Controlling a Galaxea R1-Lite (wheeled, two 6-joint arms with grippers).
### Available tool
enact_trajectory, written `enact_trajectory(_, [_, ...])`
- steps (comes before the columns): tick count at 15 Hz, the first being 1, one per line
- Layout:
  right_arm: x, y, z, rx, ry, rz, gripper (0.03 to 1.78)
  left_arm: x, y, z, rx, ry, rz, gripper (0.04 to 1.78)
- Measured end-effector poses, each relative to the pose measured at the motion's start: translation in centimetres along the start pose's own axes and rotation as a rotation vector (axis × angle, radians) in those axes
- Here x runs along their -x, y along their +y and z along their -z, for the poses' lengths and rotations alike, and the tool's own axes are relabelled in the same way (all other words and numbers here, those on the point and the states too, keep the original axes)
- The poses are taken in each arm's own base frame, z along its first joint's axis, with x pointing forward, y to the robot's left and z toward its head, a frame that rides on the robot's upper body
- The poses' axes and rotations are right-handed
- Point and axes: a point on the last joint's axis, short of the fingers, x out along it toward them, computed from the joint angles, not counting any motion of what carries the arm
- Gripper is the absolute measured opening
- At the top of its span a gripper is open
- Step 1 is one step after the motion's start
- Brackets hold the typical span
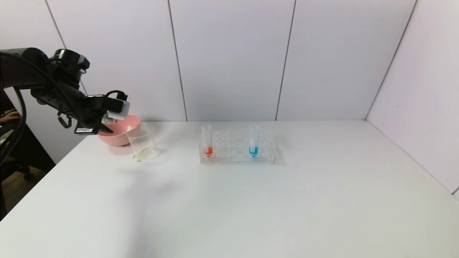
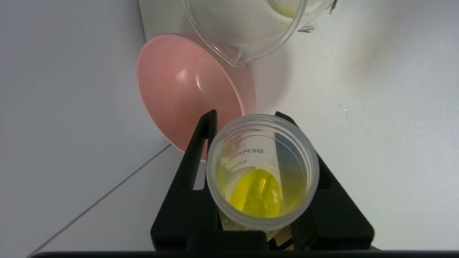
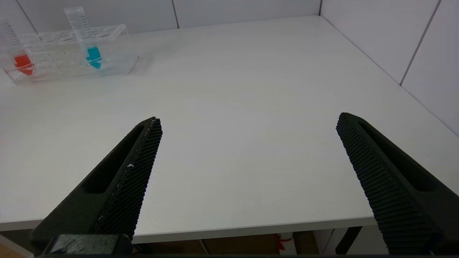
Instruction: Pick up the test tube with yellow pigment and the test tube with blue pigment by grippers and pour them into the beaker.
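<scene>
My left gripper (image 1: pixel 107 123) is shut on the test tube with yellow pigment (image 2: pixel 261 172), held in the air at the far left over the pink bowl (image 1: pixel 125 129), just left of the beaker (image 1: pixel 142 145). In the left wrist view the gripper (image 2: pixel 246 118) clamps the tube, whose open mouth faces the camera with yellow liquid pooled inside. The beaker (image 2: pixel 247 32) has a thin yellowish layer at its bottom. The test tube with blue pigment (image 1: pixel 254 143) stands upright in the clear rack (image 1: pixel 231 157); it also shows in the right wrist view (image 3: pixel 91 50). My right gripper (image 3: pixel 247 122) is open and empty above the table's front edge.
A red-tipped tube (image 1: pixel 207 143) stands at the rack's left end. The pink bowl (image 2: pixel 186 96) sits against the back wall, touching or nearly touching the beaker. White walls close the table at the back and right.
</scene>
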Motion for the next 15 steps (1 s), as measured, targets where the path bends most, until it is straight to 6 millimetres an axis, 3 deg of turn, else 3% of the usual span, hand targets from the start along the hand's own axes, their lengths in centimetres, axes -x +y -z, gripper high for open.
enact_trajectory(15, [0.0,0.0,0.0,0.000,0.000,0.000,1.77,-1.4,0.0,-1.4,-0.030,0.025,0.016,0.55])
